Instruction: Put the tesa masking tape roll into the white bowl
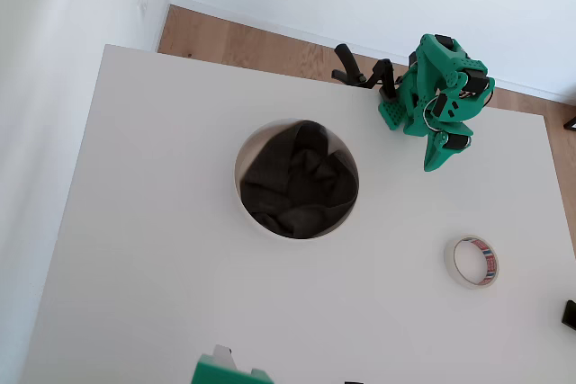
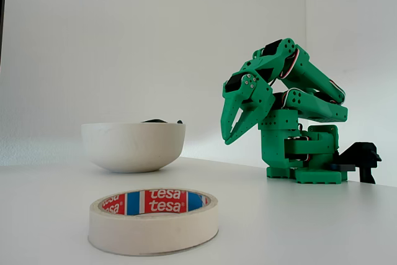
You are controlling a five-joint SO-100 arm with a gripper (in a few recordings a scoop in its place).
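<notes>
Fixed view, nearest: tesa masking tape roll (image 2: 153, 221) lies flat on the white table (image 2: 298, 228), red-and-blue core print facing out. Behind it, the white bowl (image 2: 133, 146) sits upright; overhead, dark cloth (image 1: 298, 179) fills it. Roll and bowl well apart. Farthest back: green arm folded over its base, gripper (image 2: 231, 136) tips close together, pointing down, above the table, holding nothing.
</notes>
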